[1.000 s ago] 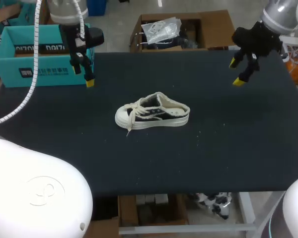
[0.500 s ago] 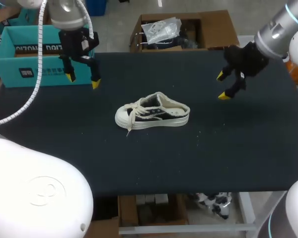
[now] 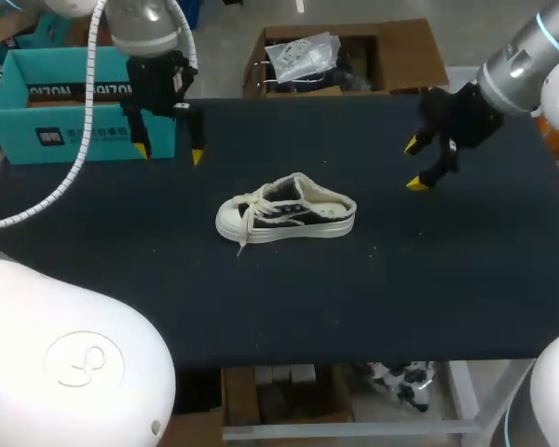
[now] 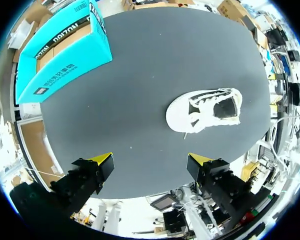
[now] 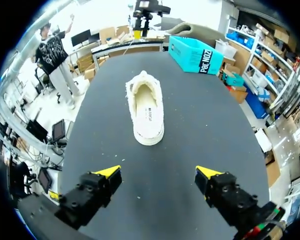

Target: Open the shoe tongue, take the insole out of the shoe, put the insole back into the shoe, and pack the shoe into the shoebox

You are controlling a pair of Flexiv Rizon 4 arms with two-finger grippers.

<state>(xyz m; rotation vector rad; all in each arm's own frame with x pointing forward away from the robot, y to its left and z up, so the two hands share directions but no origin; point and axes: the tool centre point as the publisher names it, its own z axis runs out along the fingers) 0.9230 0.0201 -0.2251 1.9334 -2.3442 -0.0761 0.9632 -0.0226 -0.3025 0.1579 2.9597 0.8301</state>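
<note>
A white and black shoe (image 3: 286, 216) is seen on its sole in the middle of the dark desk (image 3: 373, 298). Its toe is turned to the left side, and its laces are left loose. A blue-green shoebox (image 3: 74, 107) is set at the far left corner. The left end effector (image 3: 170, 153) is held near the shoebox, fingers spread wide. The right end effector (image 3: 415, 165) is held well apart from the shoe's heel, also spread wide and empty.

Our left arm (image 3: 147, 26) and right arm (image 3: 514, 67) are silver-grey with rounded white shells. The left gripper (image 3: 170, 153) and right gripper (image 3: 415, 165) are black and blocky, with yellow fingertips (image 3: 197, 156). A white ribbed cable (image 3: 86, 93) loops at the frame's upper left.
</note>
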